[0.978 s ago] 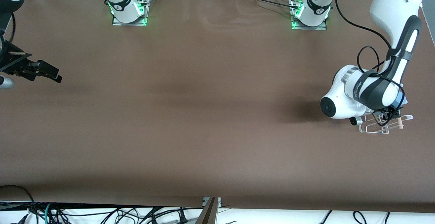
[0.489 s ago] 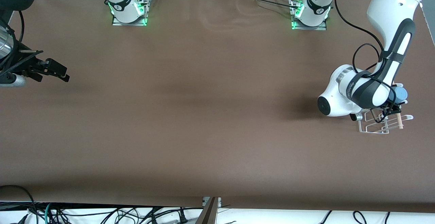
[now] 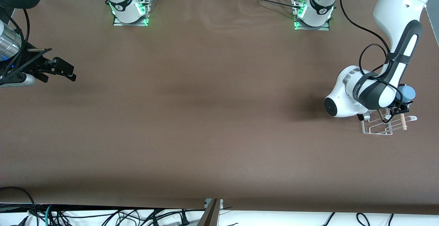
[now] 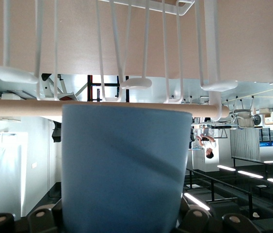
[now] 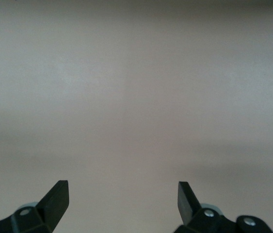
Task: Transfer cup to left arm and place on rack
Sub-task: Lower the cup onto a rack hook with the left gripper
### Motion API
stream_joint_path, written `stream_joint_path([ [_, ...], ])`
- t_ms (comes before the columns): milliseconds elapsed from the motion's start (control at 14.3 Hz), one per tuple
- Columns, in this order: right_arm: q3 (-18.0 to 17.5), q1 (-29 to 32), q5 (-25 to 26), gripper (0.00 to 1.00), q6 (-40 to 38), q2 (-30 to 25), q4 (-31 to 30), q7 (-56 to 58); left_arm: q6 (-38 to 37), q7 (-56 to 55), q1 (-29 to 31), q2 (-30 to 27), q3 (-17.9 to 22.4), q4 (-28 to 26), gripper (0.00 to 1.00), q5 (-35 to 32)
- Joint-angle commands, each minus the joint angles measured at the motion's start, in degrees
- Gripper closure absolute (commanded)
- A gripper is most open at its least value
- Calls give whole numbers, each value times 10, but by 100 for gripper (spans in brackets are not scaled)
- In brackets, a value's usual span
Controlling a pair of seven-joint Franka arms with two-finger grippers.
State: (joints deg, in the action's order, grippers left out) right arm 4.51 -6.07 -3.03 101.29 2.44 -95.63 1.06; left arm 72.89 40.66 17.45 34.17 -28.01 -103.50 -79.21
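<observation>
We have the cup (image 4: 124,167) clamped in the left tool (image 4: 117,221), held over the rack (image 3: 384,125) with its mouth toward the prongs — lined up for hanging. Our right tool (image 5: 121,199) waits well apart from the rack, fingers spread, empty.

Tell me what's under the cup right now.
The rack sits under the cup, which the left gripper holds shut; its dowel and prongs show. The wrist covers the rest.
</observation>
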Motion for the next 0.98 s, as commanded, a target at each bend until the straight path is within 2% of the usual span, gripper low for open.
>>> stream_joint_path([
  [0,-1,-3,7,1,-21,-2,13,8,1,-16,5,-13,-5,-31,100,-29],
  [908,1,-2,7,1,-17,3,13,8,6,-91,8,8,-5,-50,100,-53],
])
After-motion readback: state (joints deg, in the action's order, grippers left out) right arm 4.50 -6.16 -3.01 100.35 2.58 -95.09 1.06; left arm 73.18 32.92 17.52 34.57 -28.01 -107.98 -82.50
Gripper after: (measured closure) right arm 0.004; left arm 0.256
